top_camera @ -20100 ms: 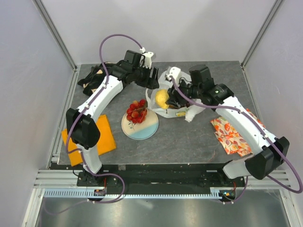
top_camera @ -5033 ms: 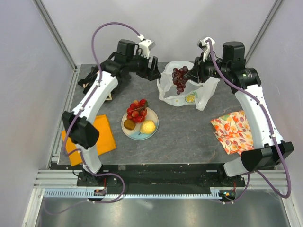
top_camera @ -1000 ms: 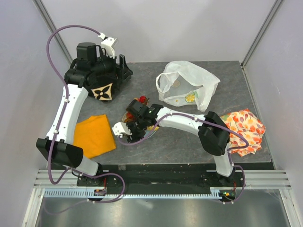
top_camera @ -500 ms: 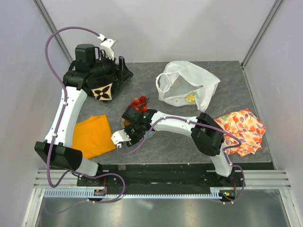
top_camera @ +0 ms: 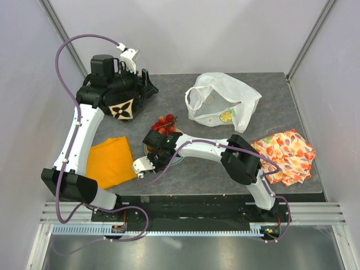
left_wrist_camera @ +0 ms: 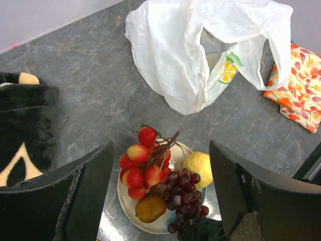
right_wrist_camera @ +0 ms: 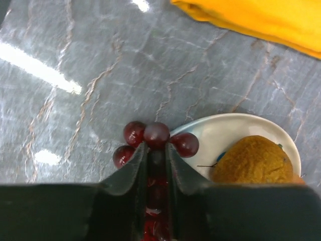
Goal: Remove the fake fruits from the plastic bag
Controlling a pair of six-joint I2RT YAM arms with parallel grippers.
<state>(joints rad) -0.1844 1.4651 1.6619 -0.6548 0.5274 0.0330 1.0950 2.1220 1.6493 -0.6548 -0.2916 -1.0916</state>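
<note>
The white plastic bag lies open at the back, with a green-yellow citrus slice printed on it; both show in the left wrist view, the bag and the slice. A plate holds the red berry cluster, yellow lemon, brown oval piece and dark grape bunch. My right gripper is shut on the grape bunch at the plate's rim; it covers the plate in the top view. My left gripper is open and empty, high above the plate.
A black bag with a beige flower mark lies under the left arm at the back left. An orange cloth lies at the near left. A fruit-patterned cloth lies at the right.
My right gripper carried the grape bunch from above the bag down to the plate, and over the last second shifted slightly left. The left arm barely moved.
</note>
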